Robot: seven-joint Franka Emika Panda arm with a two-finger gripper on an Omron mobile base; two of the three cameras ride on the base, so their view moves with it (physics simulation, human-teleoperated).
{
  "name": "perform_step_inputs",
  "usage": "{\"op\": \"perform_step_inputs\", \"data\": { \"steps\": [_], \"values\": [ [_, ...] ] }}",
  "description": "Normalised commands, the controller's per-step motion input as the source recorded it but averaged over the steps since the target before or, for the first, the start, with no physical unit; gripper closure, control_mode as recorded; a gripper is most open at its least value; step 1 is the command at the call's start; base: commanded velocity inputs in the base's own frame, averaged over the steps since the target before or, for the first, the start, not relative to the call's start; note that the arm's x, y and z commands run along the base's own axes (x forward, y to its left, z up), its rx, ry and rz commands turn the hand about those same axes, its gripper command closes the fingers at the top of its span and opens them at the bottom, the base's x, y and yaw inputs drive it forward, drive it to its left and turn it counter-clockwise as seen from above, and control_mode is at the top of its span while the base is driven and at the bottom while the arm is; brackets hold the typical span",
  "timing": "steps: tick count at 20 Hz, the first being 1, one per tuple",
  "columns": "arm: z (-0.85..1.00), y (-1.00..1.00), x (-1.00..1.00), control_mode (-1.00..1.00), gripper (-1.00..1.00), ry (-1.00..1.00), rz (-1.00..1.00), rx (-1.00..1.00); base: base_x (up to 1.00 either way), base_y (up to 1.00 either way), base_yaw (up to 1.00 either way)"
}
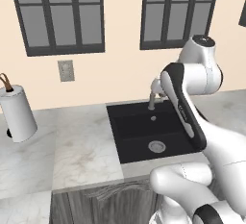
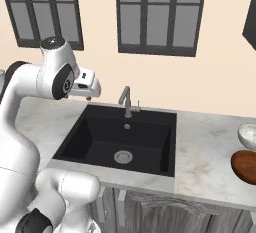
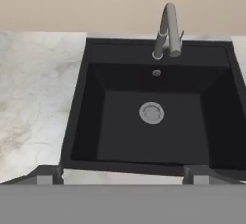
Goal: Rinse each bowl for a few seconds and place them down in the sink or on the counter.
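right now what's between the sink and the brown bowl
Bare counter, seen in the right base view: nothing lies between the sink and the bowl.

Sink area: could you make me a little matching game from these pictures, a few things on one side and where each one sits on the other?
Things:
1. brown bowl
2. tap
3. drain
4. paper towel roll

Places:
A. at the back rim of the sink
B. counter far left of the sink
C. middle of the basin floor
D. counter right of the sink

Pairs: 1-D, 2-A, 3-C, 4-B
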Motion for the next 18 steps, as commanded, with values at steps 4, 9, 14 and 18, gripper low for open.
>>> {"op": "perform_step_inputs", "data": {
  "steps": [4,9,14,18],
  "values": [
    [0.00,-0.20,-0.27,-1.00,-1.00,-0.12,0.00,0.00,0.00,0.00,0.00],
    [0.00,-0.26,-0.21,-1.00,-1.00,-0.10,0.00,0.00,0.00,0.00,0.00],
    [0.00,-0.32,-0.20,-1.00,-1.00,-0.08,0.00,0.00,0.00,0.00,0.00],
    [0.00,-0.33,-0.16,-1.00,-1.00,-0.04,0.00,0.00,0.00,0.00,0.00]
  ]
}}
